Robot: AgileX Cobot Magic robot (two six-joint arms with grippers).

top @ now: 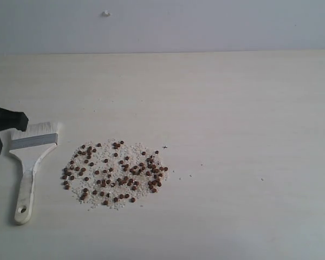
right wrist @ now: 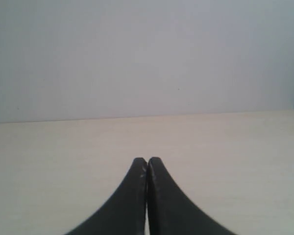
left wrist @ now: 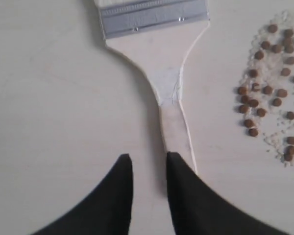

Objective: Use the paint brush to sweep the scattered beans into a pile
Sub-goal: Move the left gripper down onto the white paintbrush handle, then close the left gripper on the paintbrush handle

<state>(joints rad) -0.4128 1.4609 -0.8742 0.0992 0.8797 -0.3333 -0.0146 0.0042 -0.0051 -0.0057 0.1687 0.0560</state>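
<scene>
The beans [top: 115,173] sit left of the middle of the tabletop [top: 233,108] in one loose, roundish patch, mixed through with pale crumbs [top: 131,147]. A few specks stray off to the right of it. They are gathered only roughly, thin and spread flat, so I'd say the sweeping has hardly started, if at all. The paint brush [top: 30,162] lies flat just beside the patch on its left. Its white bristles point away from me and its handle points toward me, and it is not touching the beans. The left pincer [left wrist: 148,161] hangs over the narrow part of the handle with its jaws a little apart. One finger overlaps the handle's edge and bare tabletop shows in the gap, so nothing looks pinched yet. From across the room I only see its black tip near the bristle end. The right pincer [right wrist: 147,161] is pressed together, empty, over bare tabletop and out of the wide view. Picking up the brush and doing the actual sweeping both look left to do.
</scene>
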